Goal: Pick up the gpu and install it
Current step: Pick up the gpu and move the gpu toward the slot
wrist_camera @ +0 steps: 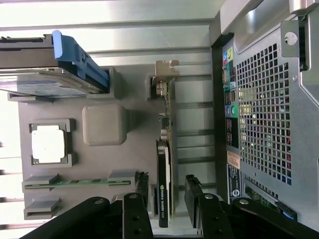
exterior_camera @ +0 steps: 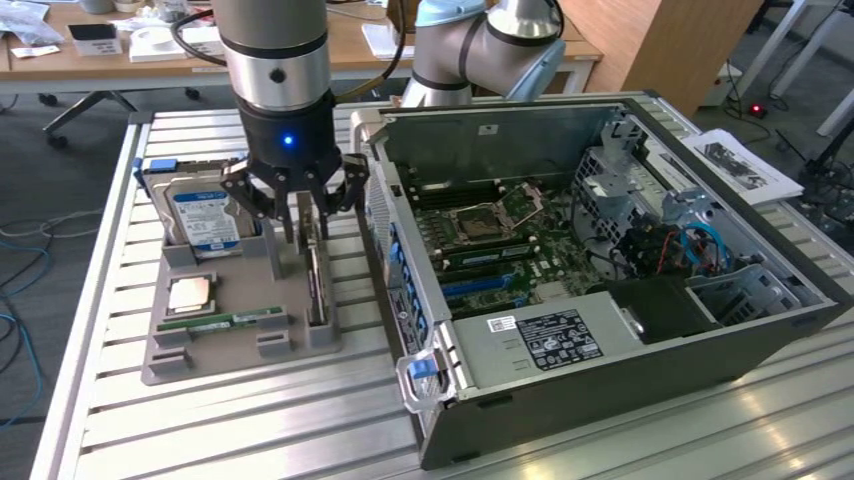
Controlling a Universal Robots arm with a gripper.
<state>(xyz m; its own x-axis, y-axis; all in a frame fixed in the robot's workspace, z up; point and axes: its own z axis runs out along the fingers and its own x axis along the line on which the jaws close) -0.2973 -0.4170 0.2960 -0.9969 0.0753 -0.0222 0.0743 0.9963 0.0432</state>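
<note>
Slatted metal table [exterior_camera: 200, 430] bears a gray tray [exterior_camera: 214, 360]; above it the gripper [exterior_camera: 310, 215] straddles the upright gpu [wrist_camera: 164, 144], fingers [wrist_camera: 142, 186] spread, the wrist view showing gaps on both sides.

Arm [exterior_camera: 275, 60] vertical in the exterior view, coming in from 12 o'clock, wrist straight, blue light [exterior_camera: 284, 139] lit. Gripper [exterior_camera: 304, 212] points down toward 6 o'clock. Fingers [wrist_camera: 141, 186] spread apart, clear gap between them. Elbow joint [exterior_camera: 487, 45] at 1 o'clock of gripper.
</note>
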